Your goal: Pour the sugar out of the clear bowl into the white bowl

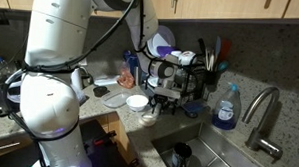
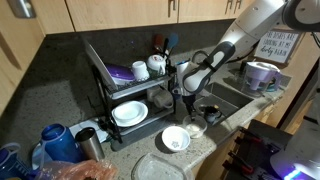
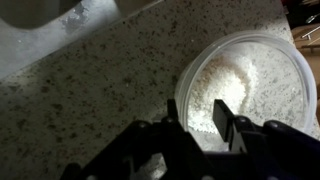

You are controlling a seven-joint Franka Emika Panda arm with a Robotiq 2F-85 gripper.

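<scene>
The clear bowl [image 3: 250, 85] lies on the speckled counter and holds pale white sugar [image 3: 240, 80] across its bottom. My gripper [image 3: 200, 115] is open and low over the bowl's near rim, with one finger outside the rim and the other inside above the sugar. In both exterior views the gripper [image 2: 190, 112] [image 1: 159, 97] hangs right over the clear bowl [image 2: 197, 130] [image 1: 148, 116]. The white bowl [image 2: 175, 139] [image 1: 137, 101] stands right beside it on the counter and looks empty.
A black wire rack with white dishes [image 2: 130, 112] stands behind the bowls. A sink [image 1: 187, 150] with a faucet [image 1: 261, 112] and a blue soap bottle [image 1: 225, 108] lies beside them. A wide flat clear plastic lid or container [image 2: 160, 168] lies near the counter's front edge.
</scene>
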